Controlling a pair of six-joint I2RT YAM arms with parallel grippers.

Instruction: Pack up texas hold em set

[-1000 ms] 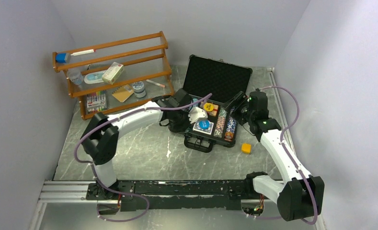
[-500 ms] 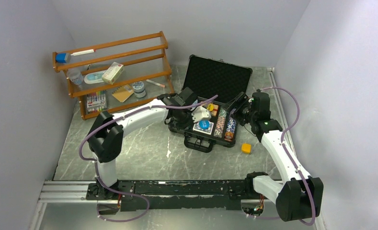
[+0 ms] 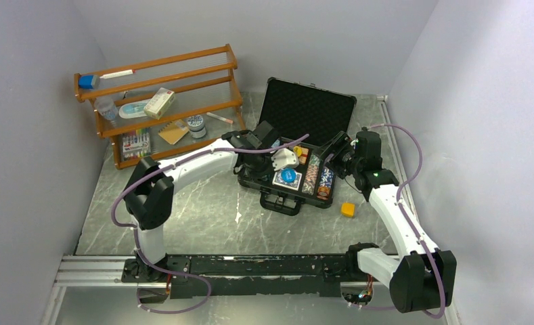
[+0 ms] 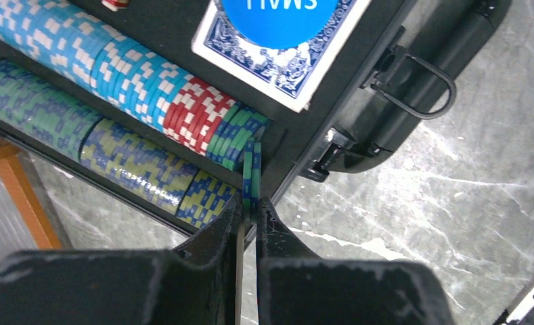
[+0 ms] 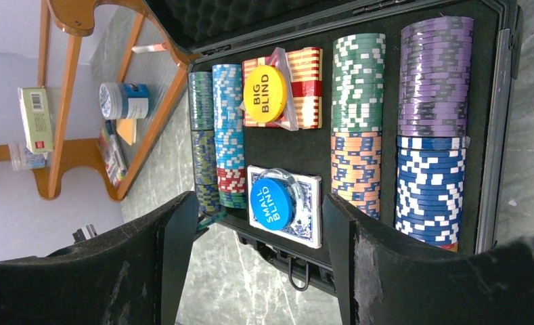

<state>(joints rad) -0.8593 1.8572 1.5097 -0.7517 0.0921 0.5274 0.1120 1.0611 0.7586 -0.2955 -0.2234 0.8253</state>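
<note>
The left hand (image 4: 249,211) is pinched shut on green-and-blue chips (image 4: 252,169) at the front left corner of the open case (image 3: 309,108), which sits near the bench's (image 3: 203,217) far edge. The right hand (image 5: 258,203) hangs open and empty.

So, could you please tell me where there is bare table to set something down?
The widest bare table lies between the case's handle side and the black base rail, left of the orange cube. It is crowded inside the case and between case and rack, where the left arm crosses.
</note>
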